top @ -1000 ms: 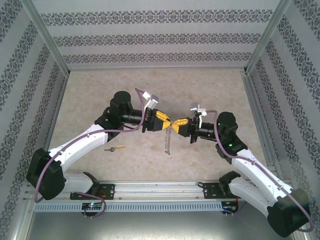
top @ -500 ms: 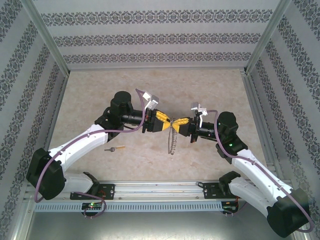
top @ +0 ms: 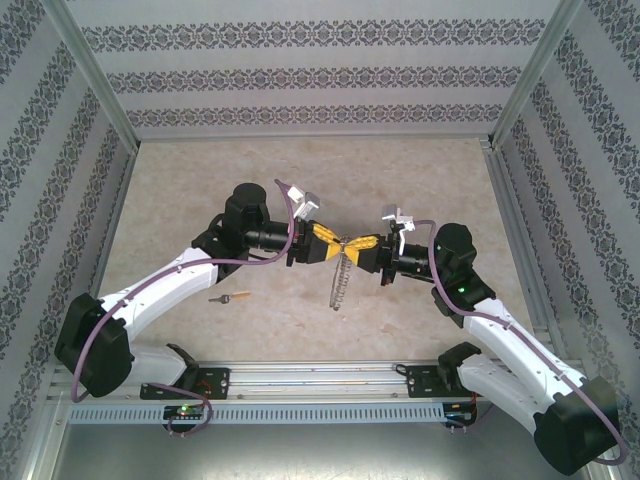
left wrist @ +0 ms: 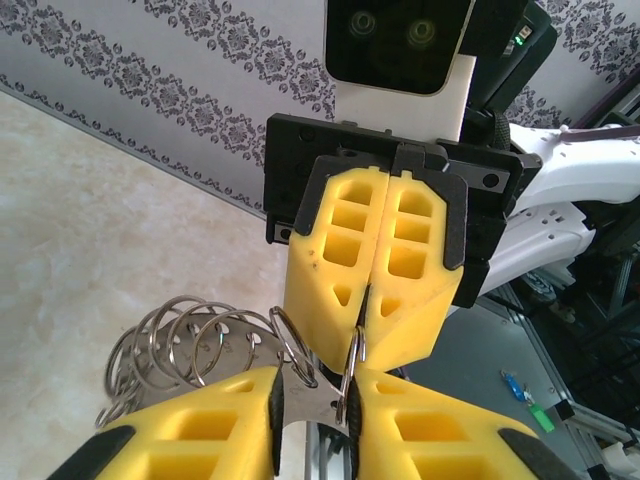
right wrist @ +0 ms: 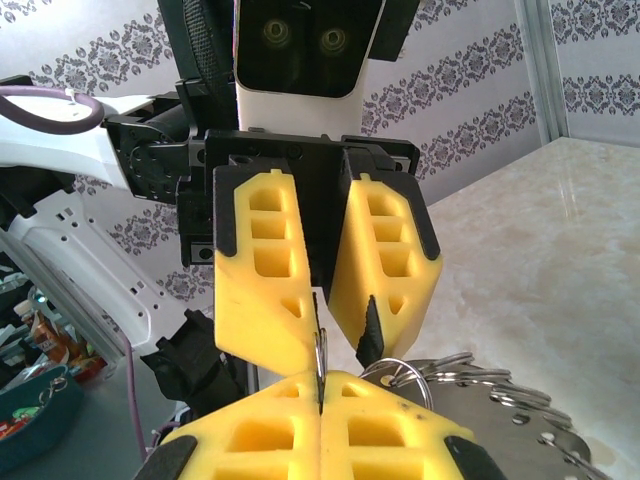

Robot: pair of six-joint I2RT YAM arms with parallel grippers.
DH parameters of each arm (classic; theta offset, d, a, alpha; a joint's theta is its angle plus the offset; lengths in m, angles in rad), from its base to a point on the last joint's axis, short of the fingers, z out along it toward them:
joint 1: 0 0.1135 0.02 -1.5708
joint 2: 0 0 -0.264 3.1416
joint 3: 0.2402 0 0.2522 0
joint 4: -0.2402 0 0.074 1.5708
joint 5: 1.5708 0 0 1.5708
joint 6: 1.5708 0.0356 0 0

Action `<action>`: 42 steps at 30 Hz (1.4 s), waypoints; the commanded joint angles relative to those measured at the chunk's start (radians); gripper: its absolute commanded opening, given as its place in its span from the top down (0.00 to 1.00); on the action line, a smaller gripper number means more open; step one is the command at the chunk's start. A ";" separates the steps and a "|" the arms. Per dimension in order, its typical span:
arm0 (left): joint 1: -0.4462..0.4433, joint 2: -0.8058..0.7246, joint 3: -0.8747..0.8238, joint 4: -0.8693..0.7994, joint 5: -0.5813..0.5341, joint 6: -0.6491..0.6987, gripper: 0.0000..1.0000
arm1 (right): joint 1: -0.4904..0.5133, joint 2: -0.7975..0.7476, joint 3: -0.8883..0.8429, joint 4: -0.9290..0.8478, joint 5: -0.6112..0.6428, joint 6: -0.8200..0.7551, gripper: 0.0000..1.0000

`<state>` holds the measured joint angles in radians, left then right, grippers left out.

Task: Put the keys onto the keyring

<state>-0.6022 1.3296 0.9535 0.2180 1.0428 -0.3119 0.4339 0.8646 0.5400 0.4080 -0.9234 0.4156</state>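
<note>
While the left tool (top: 340, 243) and right tool (top: 352, 243) meet tip to tip above the desk (top: 200, 180), only the right one grasps the keyring (top: 338, 282). The right fingers are pressed together and the left fingers sit narrowly apart around a loop. The coils hang below. The key (top: 232, 297) lies on the desk, beside the left arm (top: 170, 280).
</note>
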 commanded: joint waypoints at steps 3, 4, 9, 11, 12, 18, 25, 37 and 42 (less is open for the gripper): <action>-0.013 0.010 0.009 0.061 0.005 0.001 0.81 | -0.003 -0.004 0.003 0.058 0.005 0.006 1.00; -0.017 0.011 0.008 0.063 0.005 0.000 0.83 | -0.004 -0.005 0.002 0.058 0.006 0.006 1.00; -0.025 0.014 -0.001 0.096 0.009 -0.009 0.88 | -0.003 -0.006 0.000 0.063 0.007 0.009 1.00; -0.030 0.017 -0.004 0.115 0.010 -0.019 0.88 | -0.002 -0.005 0.000 0.068 0.006 0.012 1.00; -0.033 0.018 -0.004 0.125 0.011 -0.023 0.87 | 0.000 -0.004 0.000 0.069 0.006 0.012 1.00; -0.044 0.027 -0.004 0.133 0.014 -0.019 0.90 | 0.000 -0.013 -0.005 0.066 0.010 0.012 1.00; -0.044 0.016 -0.004 0.106 0.002 0.009 1.00 | -0.009 -0.025 -0.014 0.058 0.027 0.011 1.00; -0.047 -0.164 0.004 -0.229 -0.234 0.462 1.00 | -0.193 -0.181 -0.084 -0.003 0.163 0.118 0.31; -0.048 -0.232 -0.078 -0.153 -0.320 0.572 1.00 | -0.194 -0.167 -0.102 0.011 0.142 0.148 0.31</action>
<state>-0.6357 1.1313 0.9119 0.0368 0.7979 0.1192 0.2455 0.6949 0.4599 0.3996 -0.7818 0.5266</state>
